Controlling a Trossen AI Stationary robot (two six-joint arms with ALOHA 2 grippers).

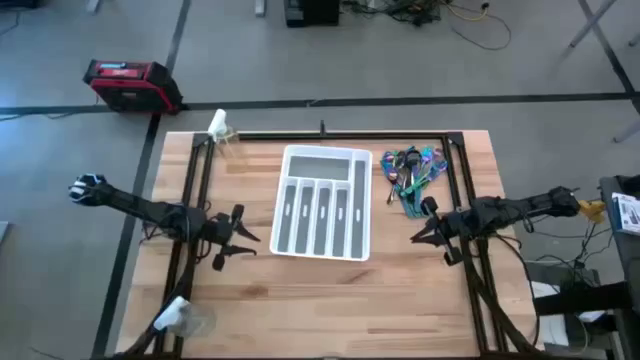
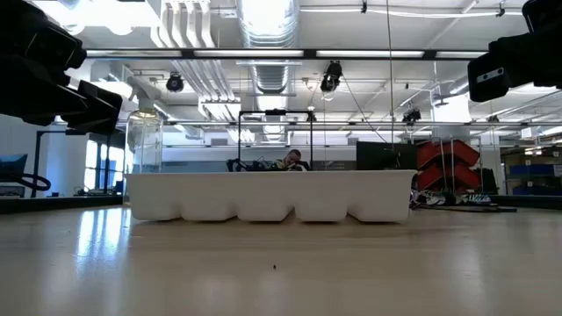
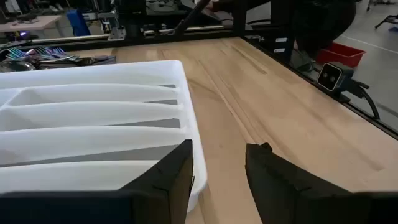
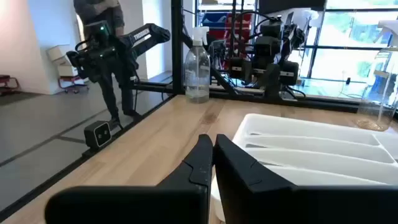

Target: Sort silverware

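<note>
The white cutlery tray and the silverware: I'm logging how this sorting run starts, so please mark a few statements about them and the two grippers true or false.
1. The silverware lies in a pile on the table beside the white cutlery tray. True.
2. Several forks already lie in the tray's long compartments. False: the compartments seen from above hold nothing.
3. The left gripper is open. True: its wrist view shows a gap between the fingers.
4. The right gripper holds a spoon. False: it is shut on nothing, near the tray's right side.
5. A spray bottle stands at the table's far left corner. True.
</note>
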